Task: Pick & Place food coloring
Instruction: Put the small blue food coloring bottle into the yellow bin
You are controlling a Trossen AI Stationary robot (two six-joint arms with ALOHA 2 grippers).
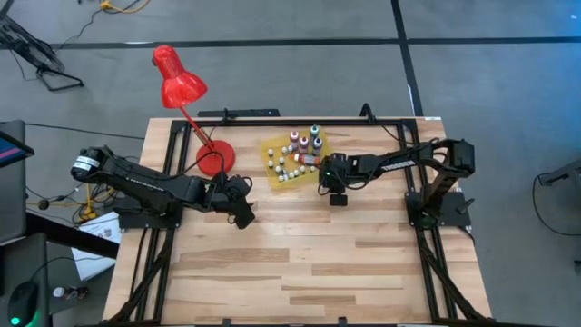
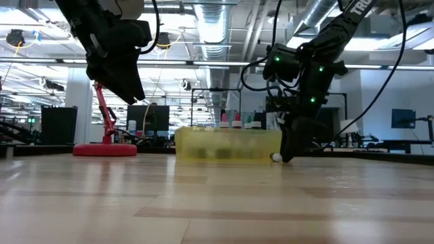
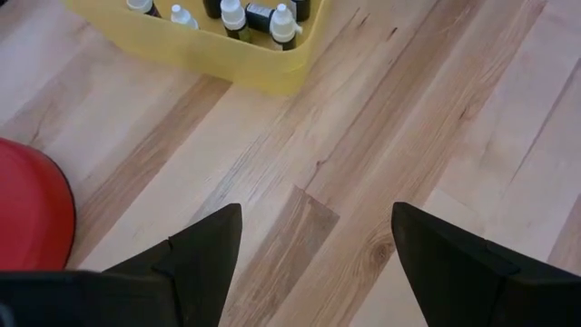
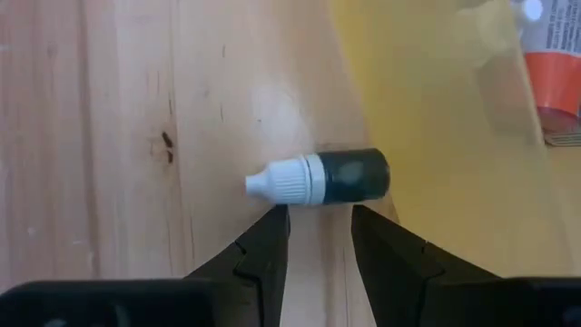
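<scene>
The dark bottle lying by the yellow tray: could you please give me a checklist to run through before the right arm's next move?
1. Dark bottle lies on its side on the table: ok.
2. Cap on: ok.
3. Right gripper lined up, jaws parted just short of it: ok.
4. Bottle gripped: not ok.
5. Yellow tray clear of the jaws: cannot tell.
6. Left gripper open, away: ok.

In the high view the bottles on the yellow tray are too small to count or tell apart; several show only as whitish dots. The low view blurs the tray's near wall, and only caps rise above it. In the right wrist view an orange bottle at 2 o'clock is cut off by the edge. The left wrist view crops the red lamp base at 9 o'clock.
</scene>
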